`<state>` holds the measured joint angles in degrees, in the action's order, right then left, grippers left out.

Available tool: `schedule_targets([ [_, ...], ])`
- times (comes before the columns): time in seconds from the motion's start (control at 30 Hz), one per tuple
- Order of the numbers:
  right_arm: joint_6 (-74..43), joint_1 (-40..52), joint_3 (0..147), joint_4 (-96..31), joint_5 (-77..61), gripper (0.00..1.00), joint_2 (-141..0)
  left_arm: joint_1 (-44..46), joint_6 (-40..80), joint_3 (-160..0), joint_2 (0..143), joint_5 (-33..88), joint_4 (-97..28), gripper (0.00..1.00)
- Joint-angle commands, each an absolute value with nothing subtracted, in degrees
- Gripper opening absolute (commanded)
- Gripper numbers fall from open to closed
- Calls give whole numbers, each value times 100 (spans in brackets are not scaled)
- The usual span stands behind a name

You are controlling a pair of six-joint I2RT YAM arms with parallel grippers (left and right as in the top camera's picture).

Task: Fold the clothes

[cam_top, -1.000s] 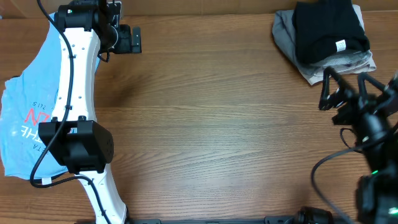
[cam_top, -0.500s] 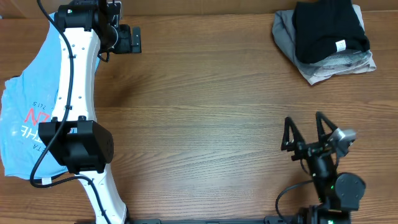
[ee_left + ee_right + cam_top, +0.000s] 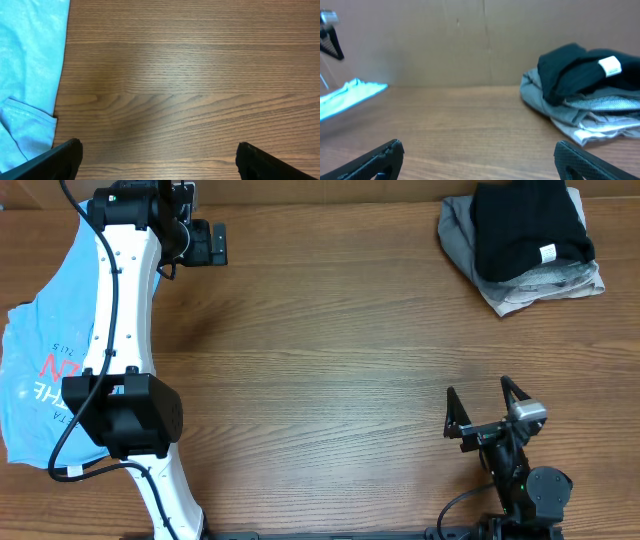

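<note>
The light blue shirt [image 3: 30,330] with red-and-white lettering lies spread at the left edge of the wooden surface [image 3: 330,350]. It sits partly under the white left arm [image 3: 120,330], which reaches from the near edge to the far-left corner. The left tool [image 3: 218,244] points mostly down over bare wood, fingers spread wide and empty. Near right, the right arm sits folded low, and the right tool [image 3: 478,387] is equally wide, gripping nothing. In the far-right corner, the folded black T-shirt [image 3: 528,225], white tag [image 3: 547,253] showing, rests atop grey garments [image 3: 458,240].
</note>
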<state>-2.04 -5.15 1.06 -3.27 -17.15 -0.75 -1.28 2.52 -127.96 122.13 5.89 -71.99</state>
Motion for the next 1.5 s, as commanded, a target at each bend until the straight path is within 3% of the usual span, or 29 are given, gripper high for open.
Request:
schedule_targets([
  [0.0, -141, -482, 45, -338, -1809, 100, -12, -187, 128, -12796, 12151, 576, -7196, 100],
  [0.1, -622, -482, 45, -331, -1804, 100, -14, -187, 126, -12796, 12151, 576, -7196, 100],
  [1.0, -622, -484, 45, -331, -1804, 100, -16, -115, 126, -12796, 11957, 552, -7201, 100],
  [1.47, -622, -482, 45, -331, -1804, 100, -16, 180, 126, -12339, 9487, 554, -7192, 100],
])
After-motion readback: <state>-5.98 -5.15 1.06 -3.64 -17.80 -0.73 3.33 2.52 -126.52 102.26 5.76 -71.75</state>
